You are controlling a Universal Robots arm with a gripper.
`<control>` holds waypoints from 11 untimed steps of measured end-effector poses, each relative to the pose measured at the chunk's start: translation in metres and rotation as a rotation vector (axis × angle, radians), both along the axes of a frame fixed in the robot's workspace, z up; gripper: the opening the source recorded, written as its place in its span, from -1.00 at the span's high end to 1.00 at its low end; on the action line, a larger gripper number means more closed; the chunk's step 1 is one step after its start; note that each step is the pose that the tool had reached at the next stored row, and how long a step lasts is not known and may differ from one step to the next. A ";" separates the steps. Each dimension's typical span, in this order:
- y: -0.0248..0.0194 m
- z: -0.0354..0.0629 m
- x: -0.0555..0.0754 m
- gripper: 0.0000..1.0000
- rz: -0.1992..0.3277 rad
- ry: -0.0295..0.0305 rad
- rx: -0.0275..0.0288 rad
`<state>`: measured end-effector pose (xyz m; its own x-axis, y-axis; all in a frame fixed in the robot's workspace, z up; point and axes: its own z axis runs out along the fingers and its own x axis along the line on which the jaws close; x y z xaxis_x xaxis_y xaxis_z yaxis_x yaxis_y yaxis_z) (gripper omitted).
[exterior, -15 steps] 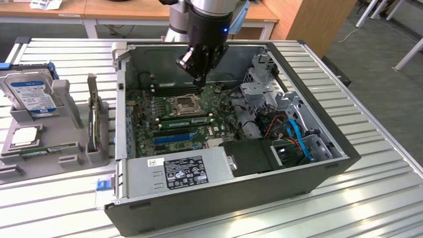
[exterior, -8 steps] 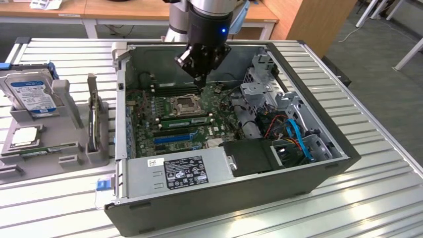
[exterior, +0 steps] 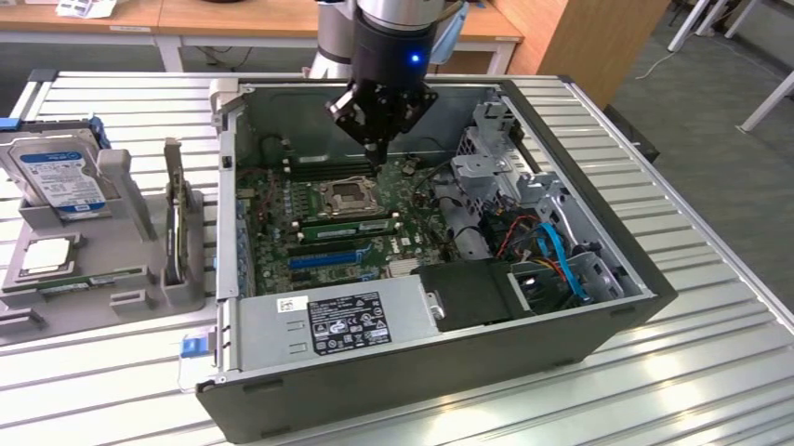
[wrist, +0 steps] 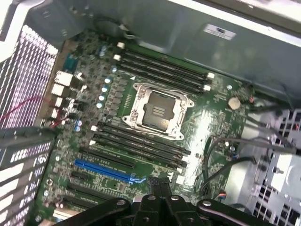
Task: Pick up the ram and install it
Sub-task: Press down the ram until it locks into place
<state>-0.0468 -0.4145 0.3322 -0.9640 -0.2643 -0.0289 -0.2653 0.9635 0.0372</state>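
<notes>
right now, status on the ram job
Gripper shut, empty, hovering inside the case above the far memory slots. One ram seated near the CPU socket. Nothing in the way.

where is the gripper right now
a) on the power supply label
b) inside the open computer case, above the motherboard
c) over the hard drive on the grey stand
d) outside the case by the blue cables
b: the exterior view shows the gripper hanging inside the open case, above the motherboard near the processor socket, fingers shut.
</notes>
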 end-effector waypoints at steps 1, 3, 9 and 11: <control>0.0000 -0.0001 0.000 0.80 -0.018 0.0000 0.0001; 0.0000 -0.0001 0.000 0.80 -0.056 0.0000 0.0000; 0.0000 -0.0003 0.000 0.80 -0.164 0.0000 0.0000; 0.0000 -0.0004 0.000 0.80 -0.201 -0.0001 0.0000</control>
